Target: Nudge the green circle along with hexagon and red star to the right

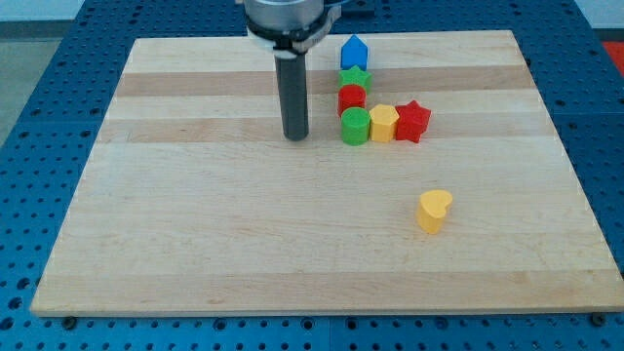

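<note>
The green circle point(355, 126), the yellow hexagon point(384, 123) and the red star point(412, 120) stand in a touching row, left to right, in the upper middle of the wooden board point(195, 234). My tip point(296, 135) is on the board to the left of the green circle, a short gap away from it and at about the same height in the view. The rod rises straight up to the arm's head at the view's top.
Above the green circle stands a column: a red block point(352, 98), a green star point(355, 77) and a blue house-shaped block point(353, 52). A yellow heart-shaped block point(434, 211) lies alone at the lower right. A blue perforated table surrounds the board.
</note>
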Robot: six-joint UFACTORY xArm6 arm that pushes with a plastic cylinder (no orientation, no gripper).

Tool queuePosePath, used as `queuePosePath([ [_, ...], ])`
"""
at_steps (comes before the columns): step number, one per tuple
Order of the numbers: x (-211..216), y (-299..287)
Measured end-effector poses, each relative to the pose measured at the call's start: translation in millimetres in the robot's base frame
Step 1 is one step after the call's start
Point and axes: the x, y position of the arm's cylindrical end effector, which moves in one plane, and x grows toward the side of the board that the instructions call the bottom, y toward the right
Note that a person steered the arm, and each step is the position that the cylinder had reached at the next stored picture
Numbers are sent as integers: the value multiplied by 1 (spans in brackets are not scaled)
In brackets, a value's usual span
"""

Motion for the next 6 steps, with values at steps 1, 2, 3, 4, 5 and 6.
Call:
queuePosePath([
  [1,49,0],
  [2,83,1],
  [3,85,11],
  [4,74,28],
  [5,62,29],
  [6,52,49],
])
